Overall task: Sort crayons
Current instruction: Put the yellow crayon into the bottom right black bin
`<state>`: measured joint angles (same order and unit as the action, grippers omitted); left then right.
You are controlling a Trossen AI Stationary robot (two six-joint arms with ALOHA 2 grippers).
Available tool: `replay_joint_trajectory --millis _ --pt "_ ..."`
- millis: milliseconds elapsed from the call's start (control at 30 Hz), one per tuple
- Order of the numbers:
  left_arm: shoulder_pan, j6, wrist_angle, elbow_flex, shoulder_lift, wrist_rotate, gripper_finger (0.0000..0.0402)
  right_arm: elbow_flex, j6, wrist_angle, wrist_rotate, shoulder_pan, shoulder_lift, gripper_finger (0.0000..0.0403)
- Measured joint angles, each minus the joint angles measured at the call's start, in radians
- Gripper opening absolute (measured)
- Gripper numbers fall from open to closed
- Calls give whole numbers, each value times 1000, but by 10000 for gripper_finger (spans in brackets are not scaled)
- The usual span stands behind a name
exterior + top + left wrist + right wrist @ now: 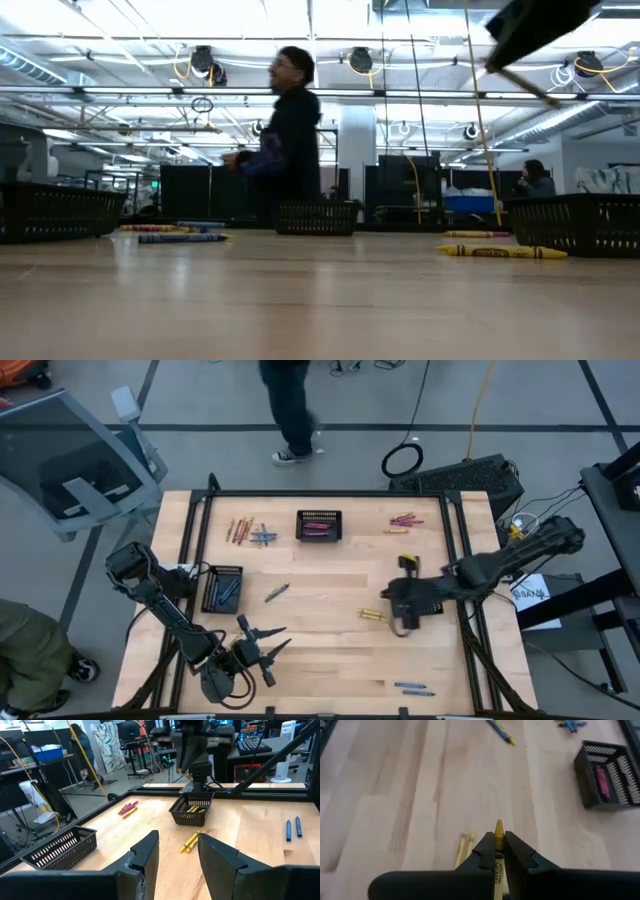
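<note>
**Yellow crayon pinched, tip forward, above the counter**

Right end effector (496, 851): fingers pressed together on one yellow crayon (498, 836), gripped across the shaft just behind the point. Paper label shows between the fingers, tip past the fingertips. It hangs above the bare wood of the counter (410, 795), with two more yellow crayons (465, 846) lying below it.

Handling, as judged: light, stiff, thin stick. Waxy and round, so it could roll or slip in the jaws; it may snap under a hard squeeze or if levered. Best hold is mid-shaft, across the paper wrap, not on the bare tip.

Left end effector (177, 852): fingers spread, holding nothing, waiting at the near left corner.

Looks: short sticks, paper-wrapped, pointed at one end, in yellow, blue and pink.

Outward: blue crayon (501, 732) loose mid-counter; pink ones in the far basket (318, 526); yellow ones in the basket (191, 810) by the right arm; blue ones in the left basket (223, 588). Loose groups: mixed pile (250, 532) far left, pink cluster (404, 519) far right, two blue (413, 687) near edge.
</note>
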<state>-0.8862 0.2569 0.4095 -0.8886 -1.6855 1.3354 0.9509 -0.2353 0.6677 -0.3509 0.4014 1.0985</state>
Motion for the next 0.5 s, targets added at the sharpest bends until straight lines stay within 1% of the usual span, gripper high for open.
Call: replay_joint_trajectory --millis 133,267,400,500 --pt "0 0 0 0 0 0 136 -108 -85 72 -47 51 -112 1" --pt "0 0 1 0 0 0 136 -248 -142 75 -69 67 -207 0" --pt "0 0 1 0 0 0 136 -365 -149 47 -63 66 -246 0" --pt "1 0 1 0 0 0 136 -410 -154 36 -39 65 -248 0"
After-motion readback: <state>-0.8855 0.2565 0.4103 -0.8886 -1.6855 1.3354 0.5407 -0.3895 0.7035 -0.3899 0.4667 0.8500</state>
